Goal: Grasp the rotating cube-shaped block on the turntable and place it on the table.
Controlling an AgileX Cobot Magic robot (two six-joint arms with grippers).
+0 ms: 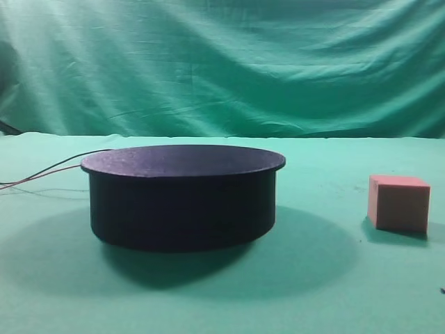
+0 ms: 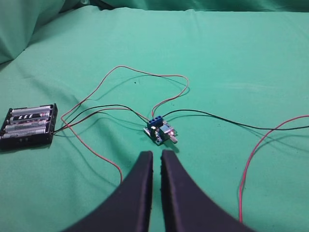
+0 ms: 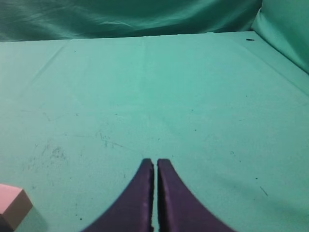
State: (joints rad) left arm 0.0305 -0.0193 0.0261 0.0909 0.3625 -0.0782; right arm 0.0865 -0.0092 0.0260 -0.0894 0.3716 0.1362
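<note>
**Cube rests on the cloth, clear of the turntable**

Nearest the high camera lies the green cloth of the table (image 1: 208, 306), matte and smooth, darkened by a broad soft shadow. On it stands the turntable (image 1: 182, 197): a squat black cylinder whose flat round top slightly overhangs its wall and shows a fine grainy texture. Thin red and black wires (image 1: 42, 175) leave it toward 9 o'clock.

The cube-shaped block (image 1: 399, 202) sits on the table at 3 o'clock from the turntable, well apart from it. Its faces are smooth and plain, pinkish tan, with crisp straight edges; it stands upright and throws a small shadow. In the right wrist view it shows only as a corner at 8 o'clock.

The right gripper (image 3: 155, 164) has its dark curved fingers pressed together, holding nothing, over bare scuffed cloth. The left gripper (image 2: 156, 155) is closed to a narrow slit, also holding nothing; ahead of it lie a small blue circuit board (image 2: 160, 132) and, toward 9 o'clock, a black battery holder (image 2: 29, 125), joined by looping wires.

Open cloth surrounds the cube on all visible sides.
</note>
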